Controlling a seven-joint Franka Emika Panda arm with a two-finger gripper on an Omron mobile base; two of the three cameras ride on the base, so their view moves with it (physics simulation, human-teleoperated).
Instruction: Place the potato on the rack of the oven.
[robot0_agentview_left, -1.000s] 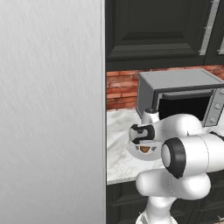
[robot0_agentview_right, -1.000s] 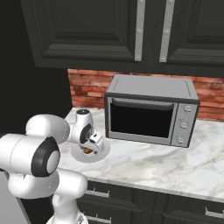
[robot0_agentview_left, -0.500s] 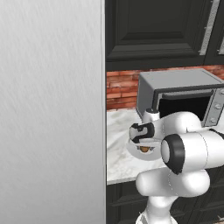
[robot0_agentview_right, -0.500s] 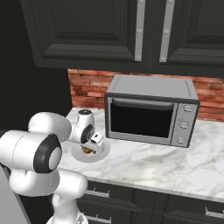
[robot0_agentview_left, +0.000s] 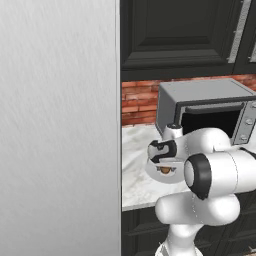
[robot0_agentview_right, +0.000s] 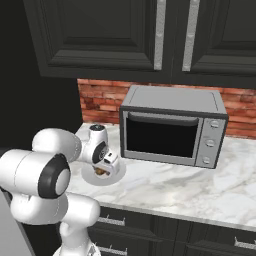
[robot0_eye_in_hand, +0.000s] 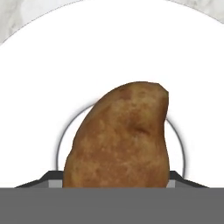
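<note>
The brown potato (robot0_eye_in_hand: 120, 140) lies in the middle of a round pale plate (robot0_eye_in_hand: 35, 87) on the marble counter. My gripper (robot0_eye_in_hand: 116, 183) points down onto it, and its two fingertips press against the potato's sides, shut on it. From the base cameras the potato (robot0_agentview_right: 101, 172) is a small brown spot under the hand (robot0_agentview_right: 102, 169) on the plate (robot0_agentview_right: 114, 178). It shows the same way on the other side, potato (robot0_agentview_left: 166, 170) below gripper (robot0_agentview_left: 165, 165). The oven is in view, but its rack is not.
A grey countertop toaster oven (robot0_agentview_right: 172, 127) stands just right of the plate, against the brick back wall. Dark cabinets (robot0_agentview_right: 150, 35) hang above. A tall grey panel (robot0_agentview_left: 60, 125) closes off the left. Bare marble counter (robot0_agentview_right: 200, 192) stretches right, before the toaster oven.
The hand stays over the plate with the potato. The arm's elbow has shifted slightly; nothing else has moved.
</note>
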